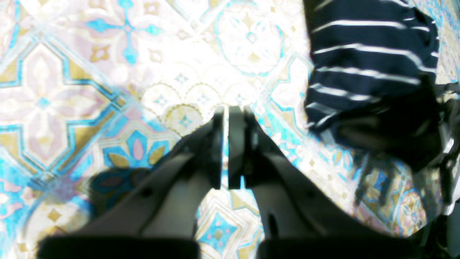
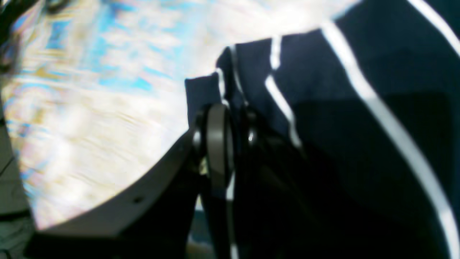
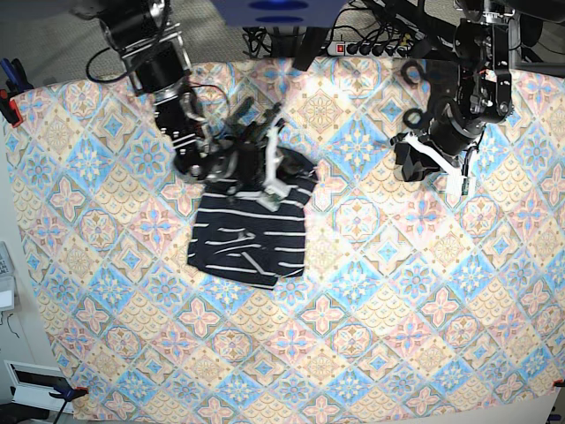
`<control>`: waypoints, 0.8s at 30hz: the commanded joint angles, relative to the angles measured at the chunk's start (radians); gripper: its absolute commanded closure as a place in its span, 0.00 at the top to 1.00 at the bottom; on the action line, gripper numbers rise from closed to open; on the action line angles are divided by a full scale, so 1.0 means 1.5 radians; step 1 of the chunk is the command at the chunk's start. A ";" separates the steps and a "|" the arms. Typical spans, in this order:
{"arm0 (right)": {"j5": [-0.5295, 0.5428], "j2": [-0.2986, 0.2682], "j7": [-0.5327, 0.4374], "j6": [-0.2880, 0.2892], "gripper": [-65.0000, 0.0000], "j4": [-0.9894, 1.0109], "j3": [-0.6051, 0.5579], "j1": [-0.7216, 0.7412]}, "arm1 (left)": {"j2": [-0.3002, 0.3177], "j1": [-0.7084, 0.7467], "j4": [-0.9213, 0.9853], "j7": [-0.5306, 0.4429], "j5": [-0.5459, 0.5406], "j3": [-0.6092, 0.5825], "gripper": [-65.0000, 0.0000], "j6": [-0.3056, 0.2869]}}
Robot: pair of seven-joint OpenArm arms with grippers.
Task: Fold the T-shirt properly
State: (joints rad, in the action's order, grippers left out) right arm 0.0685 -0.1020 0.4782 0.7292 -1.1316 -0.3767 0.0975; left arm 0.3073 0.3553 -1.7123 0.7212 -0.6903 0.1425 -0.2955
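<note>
The T-shirt [image 3: 252, 238], dark navy with thin white stripes, lies partly folded on the tablecloth at the left centre of the base view. My right gripper [image 3: 274, 187] is at its upper right corner, shut on an edge of the cloth. In the right wrist view that gripper [image 2: 230, 120] pinches a hem of the T-shirt [image 2: 341, 118], which fills the right half of the picture. My left gripper [image 1: 226, 144] hangs shut over bare tablecloth with nothing between its fingers. It stands well to the right of the shirt [image 1: 366, 64], where my left gripper [image 3: 410, 163] shows in the base view.
A pastel tile-patterned tablecloth [image 3: 371, 336] covers the whole table. Cables and a power strip [image 3: 371, 46] lie beyond the left edge. Clamps [image 3: 11, 106] hold the cloth at the left side and a front corner.
</note>
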 commanded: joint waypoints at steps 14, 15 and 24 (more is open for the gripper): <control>-0.019 -0.153 0.020 -0.021 0.11 -0.006 0.051 0.032 | 0.003 -0.007 0.007 -0.013 -0.009 0.002 0.02 -0.005; -0.019 -0.161 0.020 -0.021 0.11 -0.006 0.051 0.032 | 0.003 -0.007 0.007 -0.013 -0.009 0.002 0.02 -0.005; -0.019 -0.180 0.019 -0.021 0.11 -0.008 0.056 0.042 | 0.002 -0.013 0.007 -0.013 -0.009 0.001 0.02 -0.005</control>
State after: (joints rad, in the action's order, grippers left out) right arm 0.0593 -0.3538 0.4877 0.7143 -1.1336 -0.3000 0.1448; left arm 0.3016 0.3462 -1.6867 0.7212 -0.6899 0.1406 -0.2955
